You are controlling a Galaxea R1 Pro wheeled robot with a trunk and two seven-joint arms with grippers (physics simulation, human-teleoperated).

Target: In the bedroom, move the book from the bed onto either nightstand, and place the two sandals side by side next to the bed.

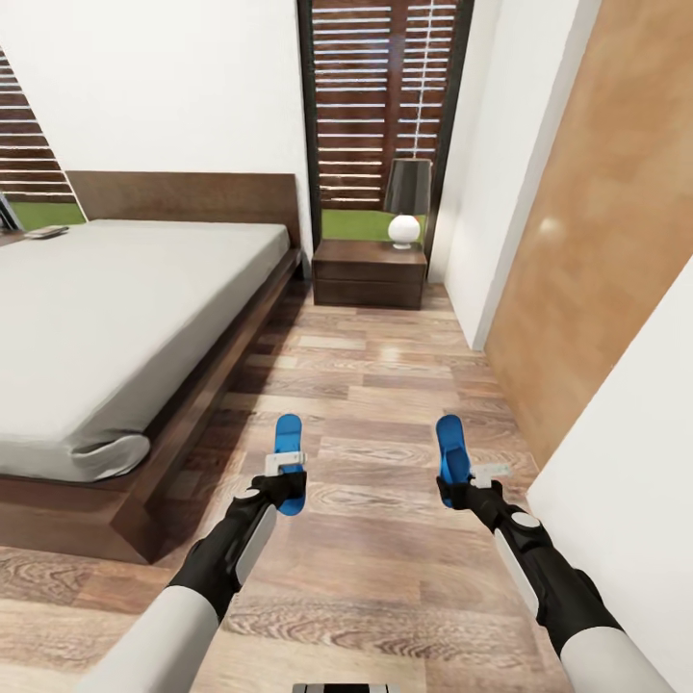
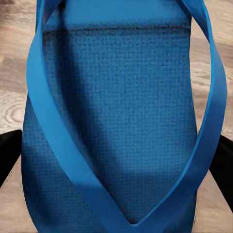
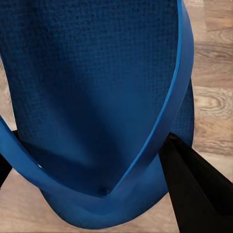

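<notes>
Both bright blue sandals are in my grippers over the plank floor, right of the bed [image 1: 115, 318]. My left gripper [image 1: 285, 484] is shut on the left sandal [image 1: 288, 433], which points toward me; its sole and straps show close up as the left sandal [image 2: 121, 121] between black fingers [image 2: 8, 155]. My right gripper [image 1: 460, 491] is shut on the right sandal [image 1: 449, 445], tilted slightly, seen as the right sandal [image 3: 92, 92] beside a black finger [image 3: 199, 194]. A small flat object [image 1: 45, 232] lies at the far left by the bed's head; I cannot tell if it is the book.
The nightstand [image 1: 369, 272] stands against the far wall right of the headboard, with a dark-shaded lamp [image 1: 406, 207] on it. A white wall and a brown wood panel [image 1: 597, 231] close in on the right. Open wood floor [image 1: 375, 385] runs between bed and wall.
</notes>
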